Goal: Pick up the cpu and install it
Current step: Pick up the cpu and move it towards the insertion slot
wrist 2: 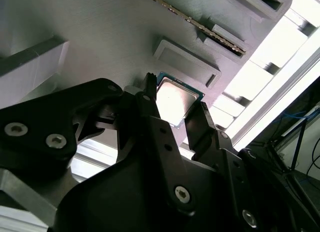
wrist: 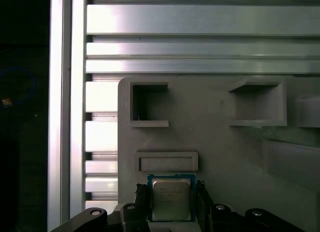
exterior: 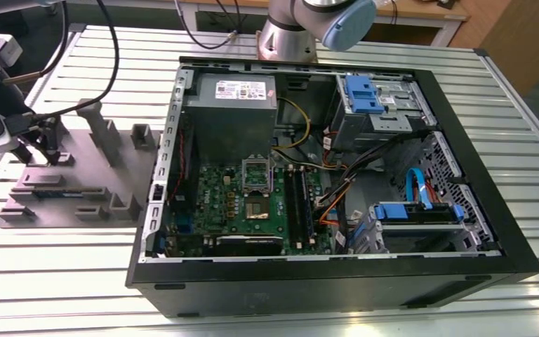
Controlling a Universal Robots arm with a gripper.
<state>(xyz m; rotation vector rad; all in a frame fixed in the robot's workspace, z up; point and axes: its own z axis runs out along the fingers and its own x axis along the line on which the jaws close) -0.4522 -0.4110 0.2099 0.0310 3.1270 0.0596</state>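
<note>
The cpu (wrist: 171, 199), a small square chip with a silver top and a dark green rim, lies flat on the grey fixture tray (wrist: 215, 142) beside a raised grey block (wrist: 167, 162). My gripper (wrist: 171, 188) straddles it, with one black finger against each of two opposite edges. The second wrist view shows the cpu (wrist 2: 176, 99) caught between the black fingers (wrist 2: 150, 99) of my gripper (wrist 2: 174, 96), close over the tray surface. In the exterior view my gripper (exterior: 50, 151) hangs over the tray (exterior: 82, 200) at that view's left, outside the computer case.
The open black computer case (exterior: 494, 232) lies at the exterior view's right of the tray. Inside are a green motherboard (exterior: 213, 203) with its socket (exterior: 258, 208), a grey box (exterior: 232, 116), cables and blue drive brackets. A memory stick (wrist 2: 200, 24) rests in a tray slot.
</note>
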